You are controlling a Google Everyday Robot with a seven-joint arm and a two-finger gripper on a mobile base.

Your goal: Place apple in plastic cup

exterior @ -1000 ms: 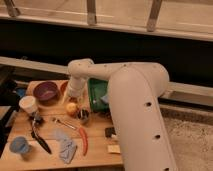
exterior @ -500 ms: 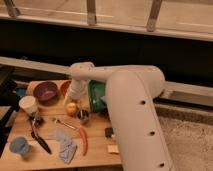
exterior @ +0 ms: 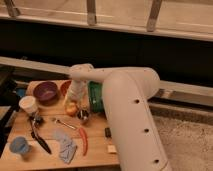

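hand point(exterior: 75, 101) just abv apple point(exterior: 71, 109); plastic cup point(exterior: 20, 145) well apart

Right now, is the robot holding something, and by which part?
Cannot tell. The end effector sits right over the apple, but any grip is hidden.

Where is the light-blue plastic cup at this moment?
In the camera view the plastic cup stands at the lower left, on the table's corner, left of the black tool; the gripper is at the apple, mid-table.

Pincer point(exterior: 75, 103) at apple point(exterior: 71, 108), metal cup point(exterior: 83, 116) just beside, black tool point(exterior: 40, 140) near plastic cup point(exterior: 20, 145)
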